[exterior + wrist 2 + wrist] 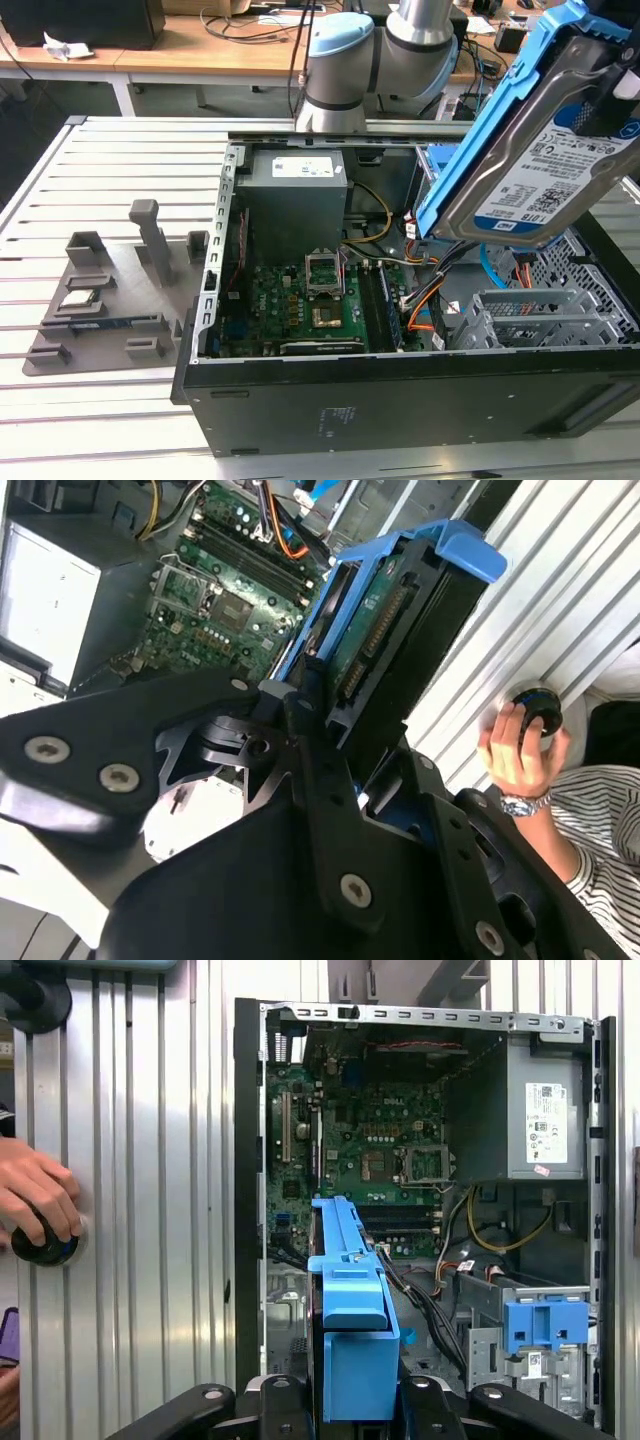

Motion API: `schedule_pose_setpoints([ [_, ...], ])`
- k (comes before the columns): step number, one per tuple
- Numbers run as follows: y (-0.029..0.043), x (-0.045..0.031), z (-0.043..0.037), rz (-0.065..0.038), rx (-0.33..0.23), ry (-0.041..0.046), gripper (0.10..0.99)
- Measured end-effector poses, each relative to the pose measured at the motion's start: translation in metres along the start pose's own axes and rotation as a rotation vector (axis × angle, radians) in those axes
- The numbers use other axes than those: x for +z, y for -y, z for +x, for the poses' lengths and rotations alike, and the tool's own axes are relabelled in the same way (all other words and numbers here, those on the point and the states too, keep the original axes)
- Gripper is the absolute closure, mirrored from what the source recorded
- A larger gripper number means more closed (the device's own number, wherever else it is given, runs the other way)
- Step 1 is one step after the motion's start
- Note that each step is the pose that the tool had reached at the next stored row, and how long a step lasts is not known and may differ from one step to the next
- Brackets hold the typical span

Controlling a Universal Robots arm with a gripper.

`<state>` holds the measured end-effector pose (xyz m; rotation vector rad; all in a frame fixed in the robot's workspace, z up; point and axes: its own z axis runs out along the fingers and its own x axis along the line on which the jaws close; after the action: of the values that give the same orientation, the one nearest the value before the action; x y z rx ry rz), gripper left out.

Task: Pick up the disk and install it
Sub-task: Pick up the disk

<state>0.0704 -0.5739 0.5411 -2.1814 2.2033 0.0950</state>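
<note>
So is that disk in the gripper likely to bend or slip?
Probably rigid and fairly heavy: the disk is a metal slab in a blue frame. Held tilted by the gripper, its smooth plastic might slip.

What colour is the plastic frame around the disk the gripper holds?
Bright blue; the exterior view shows the frame best, edging the silver disk.

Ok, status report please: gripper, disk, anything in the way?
Gripper shut on the disk. Disk aloft, tilted, above the open computer case. Person's hand beside the case.
</note>
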Motion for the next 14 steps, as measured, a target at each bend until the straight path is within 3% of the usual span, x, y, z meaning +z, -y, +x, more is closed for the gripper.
schedule_pose_setpoints([
  [1, 0.0035, 0.0018, 0.0001, -0.001, 0.0, -0.0087, 0.722],
  [7, 0.0207, 0.0073, 0.0003, -0.004, 0.001, -0.0297, 0.722],
  [8, 0.0248, 0.0087, 0.0003, -0.005, 0.001, -0.0368, 0.722],
  [14, 0.0369, 0.0137, 0.0006, -0.007, 0.001, -0.062, 0.722],
])
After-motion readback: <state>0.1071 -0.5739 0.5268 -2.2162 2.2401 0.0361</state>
